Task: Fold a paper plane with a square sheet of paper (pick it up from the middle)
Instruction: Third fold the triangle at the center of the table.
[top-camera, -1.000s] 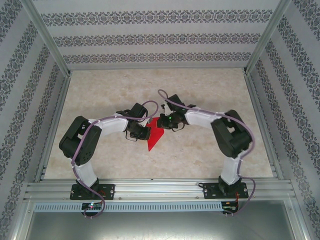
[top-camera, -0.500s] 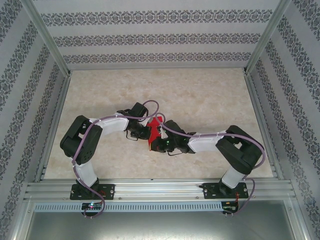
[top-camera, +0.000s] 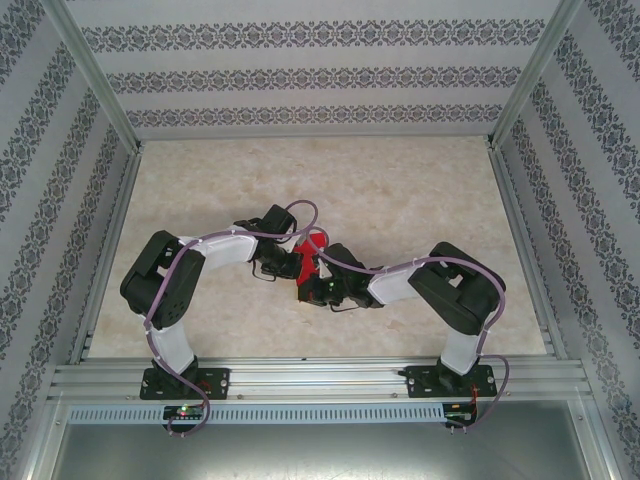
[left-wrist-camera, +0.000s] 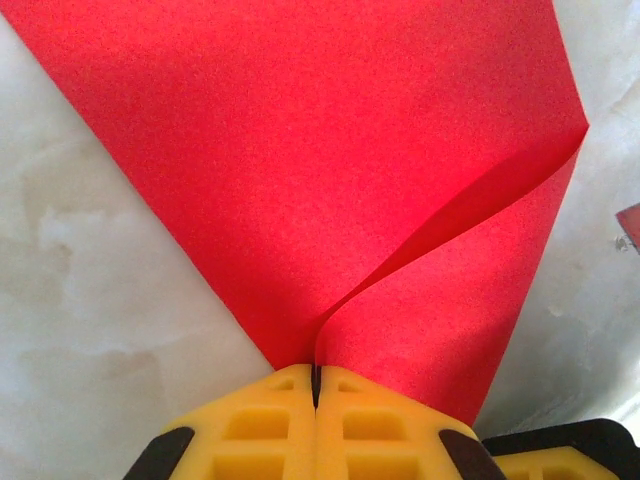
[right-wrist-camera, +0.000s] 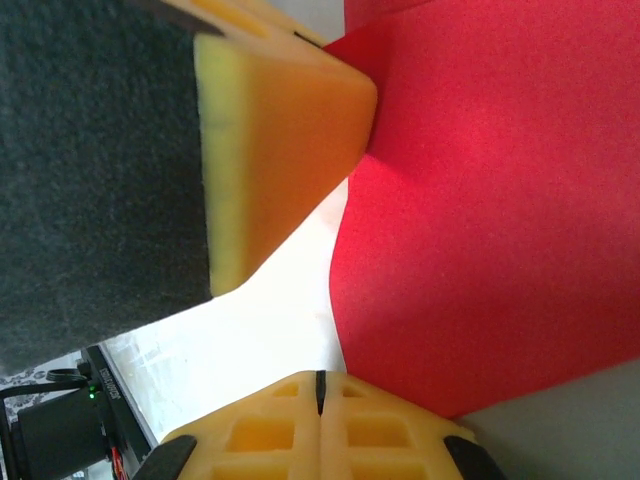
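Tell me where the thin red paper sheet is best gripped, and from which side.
Grip the thin red paper sheet at its right-hand edge in the left wrist view, coming edge-on from the side away from the left gripper. That gripper pinches the near corner, and the two layers curl apart toward that edge, probably leaving room for a finger.

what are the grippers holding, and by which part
the red paper. left gripper pinches its folded corner; right gripper is shut at a nearby edge, hold unclear
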